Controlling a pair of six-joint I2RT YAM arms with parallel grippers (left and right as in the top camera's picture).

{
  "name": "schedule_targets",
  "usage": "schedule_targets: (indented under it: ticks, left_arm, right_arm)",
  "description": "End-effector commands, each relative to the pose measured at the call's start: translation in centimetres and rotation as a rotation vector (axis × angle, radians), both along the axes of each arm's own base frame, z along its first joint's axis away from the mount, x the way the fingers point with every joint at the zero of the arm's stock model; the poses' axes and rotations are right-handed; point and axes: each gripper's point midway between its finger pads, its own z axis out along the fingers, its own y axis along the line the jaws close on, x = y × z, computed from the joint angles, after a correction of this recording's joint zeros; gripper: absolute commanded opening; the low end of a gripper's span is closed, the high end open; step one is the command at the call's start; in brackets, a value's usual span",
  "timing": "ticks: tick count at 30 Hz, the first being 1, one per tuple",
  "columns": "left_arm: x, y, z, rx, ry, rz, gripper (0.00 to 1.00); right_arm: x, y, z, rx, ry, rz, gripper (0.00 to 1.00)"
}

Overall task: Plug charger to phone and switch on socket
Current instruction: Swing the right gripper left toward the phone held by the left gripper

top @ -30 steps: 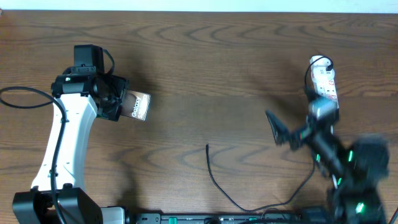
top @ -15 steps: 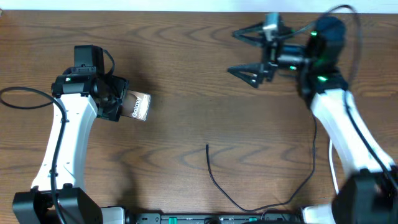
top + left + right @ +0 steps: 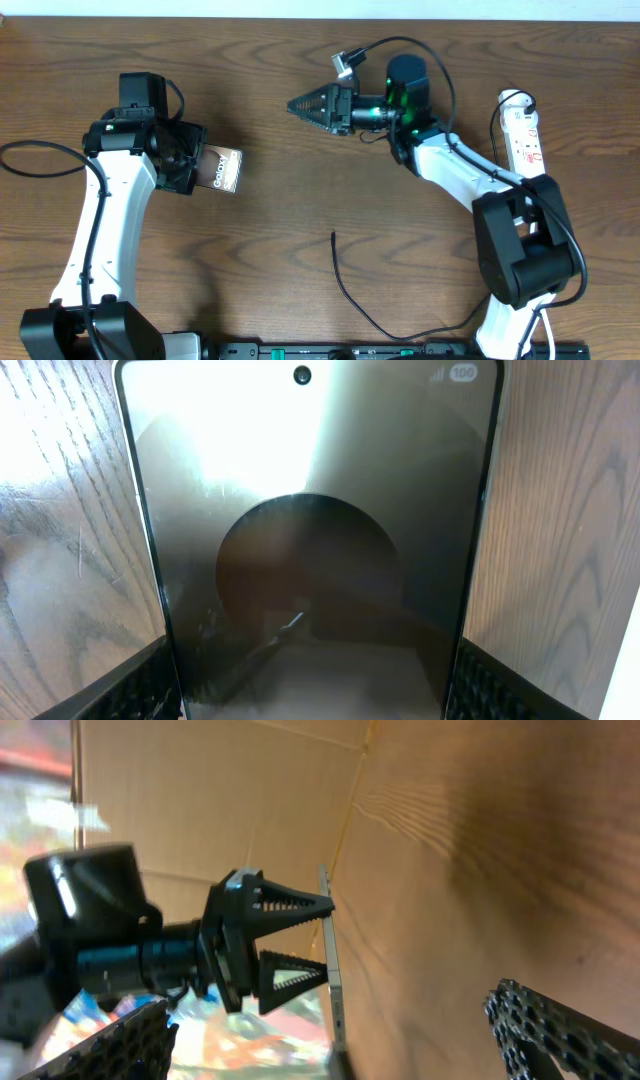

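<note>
Here, the left gripper (image 3: 198, 168) held the phone (image 3: 225, 171) tight, one end hidden, right gripper (image 3: 296, 103) was spread wide and empty, charger (image 3: 334, 250) lay on the table (image 3: 290, 200), tail cut off.

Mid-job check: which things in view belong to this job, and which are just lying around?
Job: phone, held in left gripper; black charger cable; white power strip.
Lying about: nothing else shows apart from the wooden table.

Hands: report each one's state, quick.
Left hand: closed, holding the phone.
Right hand: open, empty.
</note>
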Motion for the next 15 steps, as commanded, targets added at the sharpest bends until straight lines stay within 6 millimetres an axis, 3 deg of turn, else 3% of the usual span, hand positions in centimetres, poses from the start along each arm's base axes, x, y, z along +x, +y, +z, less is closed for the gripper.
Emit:
schedule_targets:
  ticks: [1, 8, 15]
  left_arm:
    - [0.0, 0.0, 0.1, -0.023, 0.004, 0.067, 0.08]
    - [0.0, -1.5, 0.3, -0.137, 0.014, 0.140, 0.08]
    - [0.1, -2.9, 0.6, -0.224, 0.017, 0.134, 0.07]
  right_arm:
    - [0.0, 1.6, -0.1, 0.000, 0.072, -0.034, 0.99]
    - [-1.9, 4.3, -0.2, -0.025, -0.100, 0.014, 0.99]
    - [-3.9, 6.5, -0.6, -0.041, -0.140, 0.062, 0.99]
